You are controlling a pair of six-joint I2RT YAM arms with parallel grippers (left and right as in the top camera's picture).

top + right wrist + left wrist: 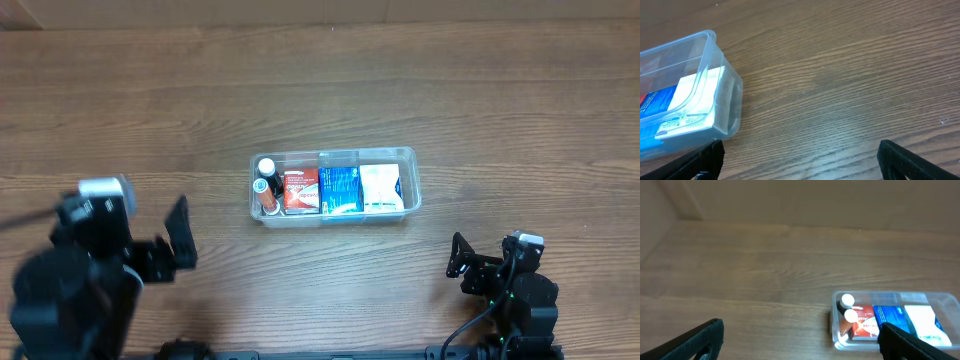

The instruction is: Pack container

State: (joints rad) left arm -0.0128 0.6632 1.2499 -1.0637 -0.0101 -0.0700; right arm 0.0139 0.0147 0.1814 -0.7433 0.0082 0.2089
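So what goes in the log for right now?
container: holds bottles, red carton, blue carton, white carton | left gripper: open, empty | right gripper: open, empty

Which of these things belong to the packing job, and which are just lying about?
Part of the job: the clear container and, inside it, two white-capped bottles, a red carton, a blue carton and a white carton.

Just there: the wooden table. The left gripper and right gripper are open, holding nothing.
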